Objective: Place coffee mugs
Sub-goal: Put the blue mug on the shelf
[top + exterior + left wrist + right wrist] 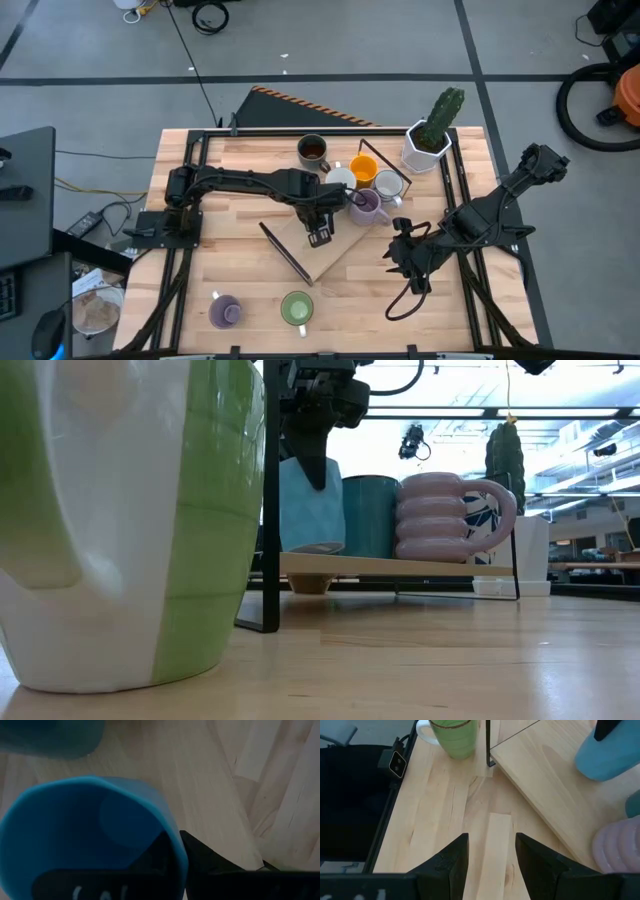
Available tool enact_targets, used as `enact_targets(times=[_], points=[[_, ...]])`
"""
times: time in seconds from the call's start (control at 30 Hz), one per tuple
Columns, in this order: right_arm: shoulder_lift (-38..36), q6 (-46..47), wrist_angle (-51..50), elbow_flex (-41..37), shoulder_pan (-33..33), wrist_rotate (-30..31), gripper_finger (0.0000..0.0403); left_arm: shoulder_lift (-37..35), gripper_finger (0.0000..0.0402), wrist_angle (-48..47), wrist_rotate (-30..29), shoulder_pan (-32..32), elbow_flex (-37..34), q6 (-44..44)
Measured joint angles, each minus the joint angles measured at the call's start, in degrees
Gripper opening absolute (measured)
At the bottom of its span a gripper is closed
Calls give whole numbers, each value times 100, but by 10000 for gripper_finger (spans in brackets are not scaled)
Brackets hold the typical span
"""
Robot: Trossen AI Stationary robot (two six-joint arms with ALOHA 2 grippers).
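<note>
Purple mug, front left (224, 310): upright near the table's front edge, well apart from the wooden board (335, 258); judged not yet placed.
Green mug (297, 308): just beside the purple one, upright, mouth up; likewise waiting, by the look of it.
Dark brown mug (312, 150): upright at the back of the table, off the board.
Left gripper (320, 228): over the board at table centre, clamped on the blue mug's (310, 510) rim, one finger (167, 867) inside the wall and the other outside.
Blue mug, place: on or just above the board, next to a teal cup (370, 515); contact with the wood not certain.
Blue mug, heading: long axis vertical, mouth up, base down; handle not visible, so no telling which way it faces.
White mug (340, 178), orange mug (363, 168), second white mug (388, 185): clustered upright at the board's far corner.
Ribbed purple mug (365, 205): upright at that cluster's near edge, standing on the board in the low view.
Right gripper (405, 255): near the table's right side, fingers partly open, nothing between them; waiting.
Progress: roughly midway as a judgement; several mugs gathered at the board, blue one in hand, at least the two front mugs left to move.
</note>
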Motion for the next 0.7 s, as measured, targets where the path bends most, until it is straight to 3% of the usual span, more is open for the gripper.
enact_targets(times=[0.7], points=[[0, 2, -2, 0, 1, -1, 168, 0, 34, 151, 0, -2, 0, 48]])
